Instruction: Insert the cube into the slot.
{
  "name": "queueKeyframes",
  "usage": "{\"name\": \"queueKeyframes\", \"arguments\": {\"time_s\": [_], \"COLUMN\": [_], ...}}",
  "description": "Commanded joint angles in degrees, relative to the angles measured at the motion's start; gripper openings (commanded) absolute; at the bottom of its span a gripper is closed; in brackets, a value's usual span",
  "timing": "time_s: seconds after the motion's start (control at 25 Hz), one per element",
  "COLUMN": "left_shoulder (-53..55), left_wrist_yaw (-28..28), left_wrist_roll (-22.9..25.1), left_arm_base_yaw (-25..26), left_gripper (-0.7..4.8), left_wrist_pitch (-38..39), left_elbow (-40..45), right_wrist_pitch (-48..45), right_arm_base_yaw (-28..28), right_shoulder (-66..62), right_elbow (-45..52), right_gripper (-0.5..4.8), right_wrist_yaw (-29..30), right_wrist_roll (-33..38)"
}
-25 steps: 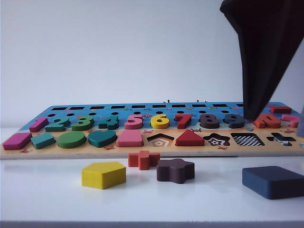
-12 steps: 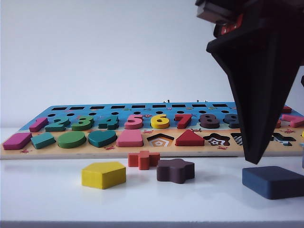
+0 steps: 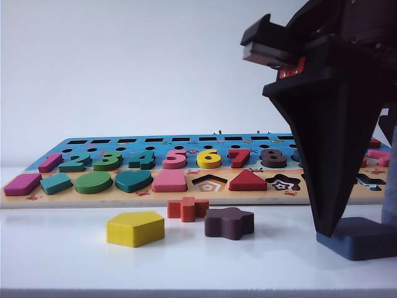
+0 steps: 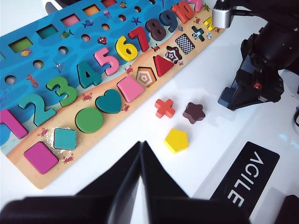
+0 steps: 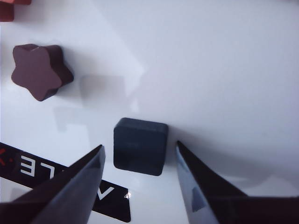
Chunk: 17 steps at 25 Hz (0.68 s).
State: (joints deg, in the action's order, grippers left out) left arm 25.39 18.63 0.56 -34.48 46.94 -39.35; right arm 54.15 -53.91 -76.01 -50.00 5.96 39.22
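Note:
The cube (image 5: pixel 140 145), a flat dark navy square block, lies on the white table, and my right gripper (image 5: pixel 140 148) is open around it. One finger stands on each side with a small gap to the block. In the exterior view that gripper's big black finger (image 3: pixel 325 205) comes down at the cube's (image 3: pixel 366 239) left edge and hides the slot. The left wrist view shows the slot (image 4: pixel 186 44), a checkerboard square cutout near the puzzle board's far end. My left gripper (image 4: pixel 141 144) is shut and empty, hanging above the table in front of the board.
Loose on the table in front of the puzzle board (image 3: pixel 186 200) lie a yellow pentagon (image 3: pixel 135 228), an orange-red cross (image 3: pixel 187 208) and a maroon flower-shaped block (image 3: pixel 229 223). A black lettered label (image 4: pixel 245 177) marks the table's near edge.
My right gripper has come down from above the cube to the table, and its fingers now flank the cube. It now covers the slot in the exterior view. The blocks have not moved.

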Motion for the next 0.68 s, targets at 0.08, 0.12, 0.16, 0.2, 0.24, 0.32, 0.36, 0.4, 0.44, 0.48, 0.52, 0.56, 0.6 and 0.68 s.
{"name": "queueKeyframes", "arguments": {"time_s": [0.08,0.12,0.16,0.2,0.24,0.32,0.36,0.4,0.44,0.48,0.52,0.56,0.6,0.68], "left_shoulder": [0.09,0.09,0.09,0.09,0.09,0.09,0.09,0.09,0.09,0.09,0.09,0.09,0.09,0.09], "left_wrist_yaw": [0.44,0.44,0.44,0.44,0.44,0.44,0.44,0.44,0.44,0.44,0.44,0.44,0.44,0.44], "left_wrist_roll": [0.04,0.04,0.04,0.04,0.04,0.04,0.04,0.04,0.04,0.04,0.04,0.04,0.04,0.04], "left_arm_base_yaw": [0.09,0.11,0.11,0.11,0.11,0.09,0.09,0.09,0.09,0.09,0.09,0.09,0.09,0.09], "left_gripper": [0.07,0.07,0.07,0.07,0.07,0.07,0.07,0.07,0.07,0.07,0.07,0.07,0.07,0.07], "left_wrist_pitch": [-1.2,-1.18,-1.2,-1.2,-1.2,-1.18,-1.18,-1.18,-1.18,-1.18,-1.18,-1.18,-1.2,-1.2], "left_elbow": [-0.22,-0.22,-0.22,-0.22,-0.22,-0.22,-0.22,-0.22,-0.22,-0.22,-0.22,-0.22,-0.22,-0.22], "right_wrist_pitch": [-0.52,-0.52,-0.55,-0.52,-0.52,-0.5,-0.52,-0.52,-0.52,-0.52,-0.52,-0.5,-0.5,-0.52], "right_arm_base_yaw": [-0.22,-0.22,-0.22,-0.22,-0.22,-0.22,-0.22,-0.22,-0.22,-0.22,-0.22,-0.2,-0.2,-0.15], "right_shoulder": [-0.02,-0.02,-0.02,-0.02,-0.02,-0.02,-0.02,-0.02,-0.02,-0.02,-0.02,0.0,0.02,0.11], "right_elbow": [-0.17,-0.17,-0.17,-0.17,-0.17,-0.17,-0.17,-0.2,-0.2,-0.22,-0.26,-0.44,-0.74,-1.77], "right_gripper": [2.33,2.24,2.07,1.96,1.85,1.73,1.62,1.53,1.51,1.51,1.51,1.51,1.51,1.51], "right_wrist_yaw": [-0.48,-0.5,-0.7,-0.81,-0.87,-1.11,-1.11,-1.2,-1.53,-1.53,-1.53,-1.53,-1.53,-2.19], "right_wrist_roll": [0.17,0.17,0.17,0.17,0.17,0.15,0.15,0.15,0.15,0.15,0.15,0.13,0.13,-0.13]}}
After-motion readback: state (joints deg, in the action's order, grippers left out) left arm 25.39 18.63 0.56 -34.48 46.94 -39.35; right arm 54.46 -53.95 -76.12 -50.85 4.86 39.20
